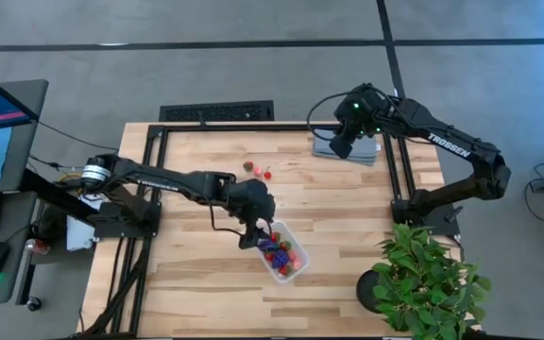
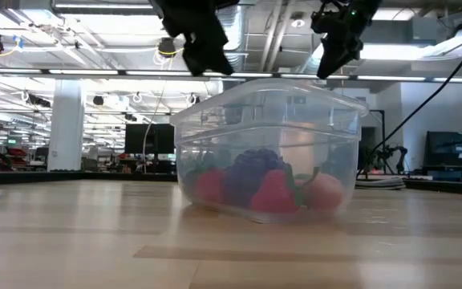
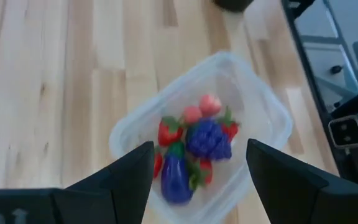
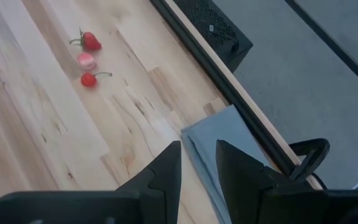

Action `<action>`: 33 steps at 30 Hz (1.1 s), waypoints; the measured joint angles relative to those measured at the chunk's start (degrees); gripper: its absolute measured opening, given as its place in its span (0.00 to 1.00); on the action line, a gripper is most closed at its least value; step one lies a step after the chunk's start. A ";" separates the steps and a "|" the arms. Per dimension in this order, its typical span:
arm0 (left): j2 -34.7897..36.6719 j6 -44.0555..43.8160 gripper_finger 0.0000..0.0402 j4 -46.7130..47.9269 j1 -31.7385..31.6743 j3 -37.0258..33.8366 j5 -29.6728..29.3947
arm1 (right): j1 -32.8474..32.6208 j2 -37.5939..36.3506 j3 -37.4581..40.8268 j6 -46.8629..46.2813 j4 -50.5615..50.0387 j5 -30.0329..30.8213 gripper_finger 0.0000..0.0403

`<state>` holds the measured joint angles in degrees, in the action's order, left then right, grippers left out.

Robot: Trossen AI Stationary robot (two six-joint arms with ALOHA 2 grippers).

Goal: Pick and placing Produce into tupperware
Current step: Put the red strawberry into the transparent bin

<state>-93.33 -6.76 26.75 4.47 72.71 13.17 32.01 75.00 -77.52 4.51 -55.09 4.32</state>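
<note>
The clear tupperware (image 1: 284, 251) sits on the wooden table holding several pieces of produce: red strawberries, pink pieces, a roundish purple one (image 3: 209, 138) and an elongated purple one (image 3: 176, 178). My left gripper (image 1: 251, 229) hangs open just above the tupperware's left end (image 3: 197, 171) with nothing between its fingers. A few more pieces of produce (image 1: 259, 171) lie on the table farther back, red and pink in the right wrist view (image 4: 86, 60). My right gripper (image 1: 341, 144) hovers over the folded grey cloth (image 4: 229, 149), its fingers a narrow gap apart, empty.
The grey cloth (image 1: 348, 148) lies at the table's far right edge. A green potted plant (image 1: 423, 274) stands at the near right corner. A black frame rail (image 1: 395, 179) runs along the right side. Bare wood lies between the loose produce and the tupperware (image 2: 267, 152).
</note>
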 joint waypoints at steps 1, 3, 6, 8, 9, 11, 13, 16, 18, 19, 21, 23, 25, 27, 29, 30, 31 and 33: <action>-0.43 0.21 0.61 -1.55 0.26 0.02 0.04 | 0.00 0.00 0.00 0.00 0.18 0.02 0.30; -1.07 0.39 0.61 -1.97 0.88 -0.06 0.08 | 0.00 0.00 0.00 0.00 0.58 0.00 0.30; -3.80 0.61 0.61 -5.73 1.64 0.14 1.28 | 0.00 0.27 0.00 -0.02 0.77 0.00 0.30; -6.36 0.41 0.61 -7.11 2.06 0.02 3.16 | 0.00 0.33 0.00 -0.02 0.77 0.00 0.30; -7.84 -0.08 0.61 -8.31 2.28 0.00 3.98 | 0.00 0.35 0.00 -0.02 0.79 0.00 0.30; -9.54 -0.80 0.61 -8.59 2.80 -0.05 5.08 | -0.13 0.41 0.00 -0.02 0.75 0.00 0.30; -11.34 -2.02 0.61 -10.95 3.23 0.02 6.41 | -0.11 0.42 0.00 -0.02 0.70 0.00 0.30; -11.95 -3.10 0.61 -11.91 3.45 -0.13 7.56 | -0.11 0.42 0.00 -0.13 0.08 0.00 0.30; -11.83 -3.31 0.61 -13.09 3.45 0.06 7.11 | -0.13 0.42 0.00 -0.13 -0.26 0.00 0.30; -11.47 -3.48 0.61 -12.77 3.41 0.00 7.22 | -0.15 0.42 0.00 -0.13 -0.24 0.00 0.30; -11.29 -3.66 0.61 -13.42 3.28 1.31 7.20 | -0.15 0.44 0.00 -0.13 -0.43 0.00 0.30; -9.84 -2.29 0.61 -10.93 3.00 3.19 6.52 | -0.15 0.43 0.00 -0.13 -0.41 0.00 0.30; -8.75 0.24 0.61 -8.12 2.51 5.80 4.25 | -0.15 0.44 0.00 -0.11 -0.39 0.00 0.30; -7.16 3.05 0.61 -1.33 1.45 7.06 0.42 | -0.15 0.42 0.00 -0.11 -0.26 0.00 0.30; -5.69 4.88 0.61 3.45 0.07 8.05 -4.75 | -0.11 0.45 0.00 -0.11 -0.58 -0.01 0.30; -4.44 5.46 0.61 6.05 -0.79 8.20 -7.68 | -0.19 0.46 0.00 -0.14 -0.69 0.00 0.30; -3.09 5.81 0.61 9.34 -1.64 8.20 -10.84 | -0.38 0.44 0.00 -0.26 -0.70 0.01 0.30; -1.34 6.08 0.61 14.10 -3.61 8.33 -16.81 | -0.48 0.46 0.00 -0.42 -1.14 -0.02 0.30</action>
<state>-94.67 -0.68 40.85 0.86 81.03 -3.65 31.53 75.46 -77.52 4.10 -56.23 4.29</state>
